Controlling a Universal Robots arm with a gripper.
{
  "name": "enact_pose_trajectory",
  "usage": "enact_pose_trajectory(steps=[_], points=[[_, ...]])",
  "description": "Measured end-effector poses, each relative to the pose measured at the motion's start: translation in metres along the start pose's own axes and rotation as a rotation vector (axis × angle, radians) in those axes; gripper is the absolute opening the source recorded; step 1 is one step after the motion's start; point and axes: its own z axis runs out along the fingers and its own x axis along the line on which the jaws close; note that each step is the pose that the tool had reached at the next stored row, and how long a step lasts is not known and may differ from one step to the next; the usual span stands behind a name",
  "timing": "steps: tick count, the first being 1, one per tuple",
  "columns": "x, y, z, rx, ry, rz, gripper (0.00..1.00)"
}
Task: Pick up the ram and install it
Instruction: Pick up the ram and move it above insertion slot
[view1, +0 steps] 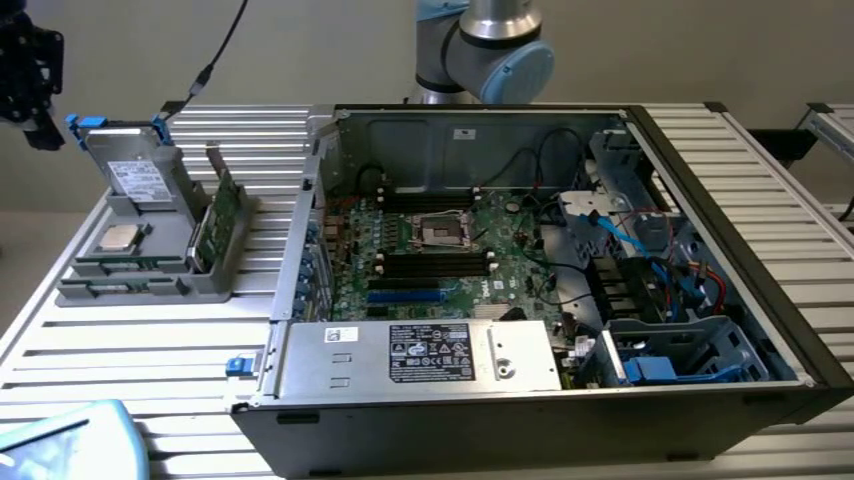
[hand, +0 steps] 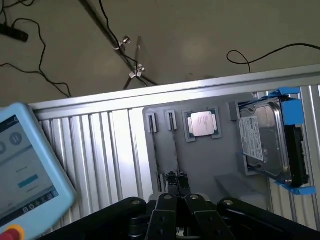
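The ram (view1: 128, 265) is a thin green stick lying along the front of the grey tray (view1: 200, 285), with a second one (view1: 118, 290) beside it. In the wrist view the sticks stand edge-on in two narrow slots (hand: 173, 145) of the tray (hand: 220, 155). My gripper (hand: 176, 181) is shut with nothing between its black fingers, and its tips line up over the near ends of those slots. In the exterior view the gripper (view1: 27, 75) hangs high above the tray's far corner, well clear of it.
The tray also carries a square silver processor (hand: 201, 123), a hard drive in a blue bracket (hand: 267, 142) and an upright wider green card (view1: 220, 215). The open computer case (view1: 534, 250) with its motherboard lies on the exterior view's right. A teach pendant (hand: 25, 170) rests on the slatted table.
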Motion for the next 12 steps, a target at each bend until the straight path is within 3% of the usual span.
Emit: enact_pose_trajectory(steps=[8, 12], points=[[0.0001, -0.0002, 0.0013, 0.0406, 0.0077, -0.121, 0.11], [0.0000, -0.0001, 0.0013, 0.0412, 0.0080, -0.125, 0.11]])
